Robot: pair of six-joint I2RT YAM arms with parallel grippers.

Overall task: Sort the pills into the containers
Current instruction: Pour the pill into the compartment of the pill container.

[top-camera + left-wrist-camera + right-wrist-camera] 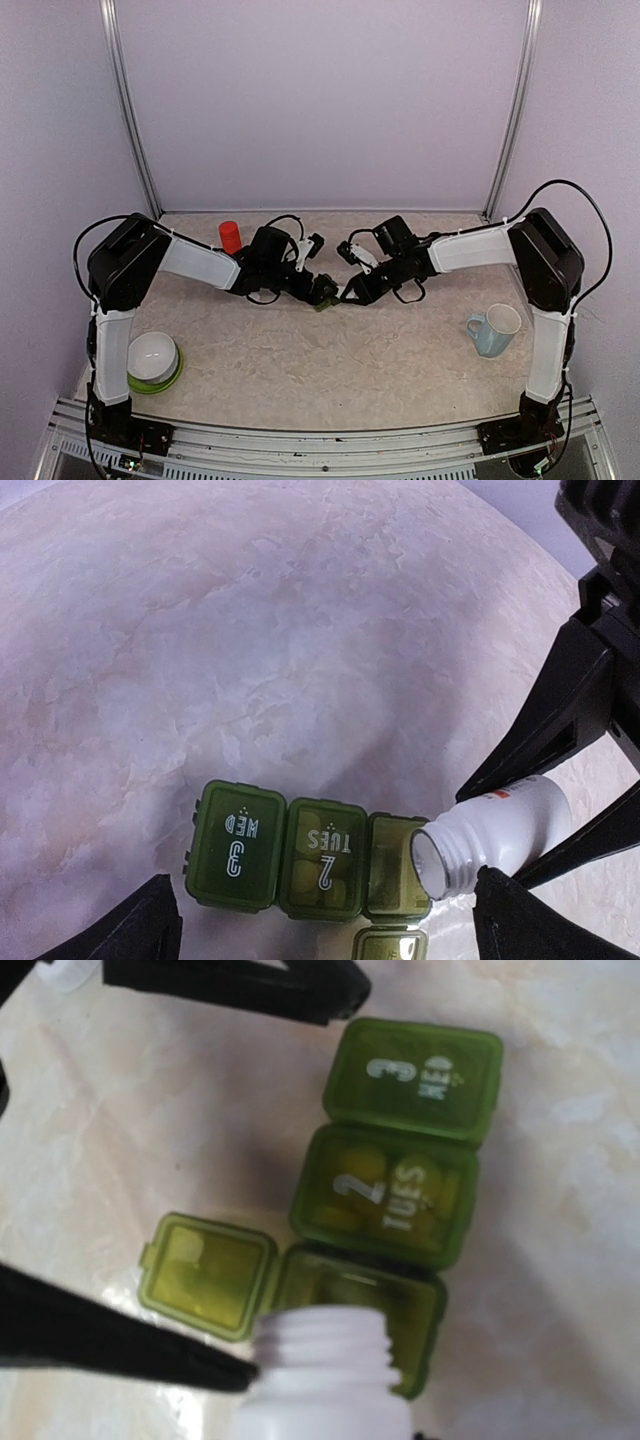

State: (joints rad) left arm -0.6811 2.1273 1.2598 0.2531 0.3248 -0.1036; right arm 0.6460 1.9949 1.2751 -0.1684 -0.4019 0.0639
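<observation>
Right pincer (344,293) holds white bottle (510,825) tilted over containers (320,855) (end cell open).

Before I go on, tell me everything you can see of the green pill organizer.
The pill organizer is a translucent dark green plastic strip of three joined square compartments, flat on the table. The WED lid and TUES lid are shut; yellowish pills show through the latter. The third compartment is open, the third lid flipped out sideways. The mouth of a tilted white bottle hangs over it; contact unclear.
</observation>
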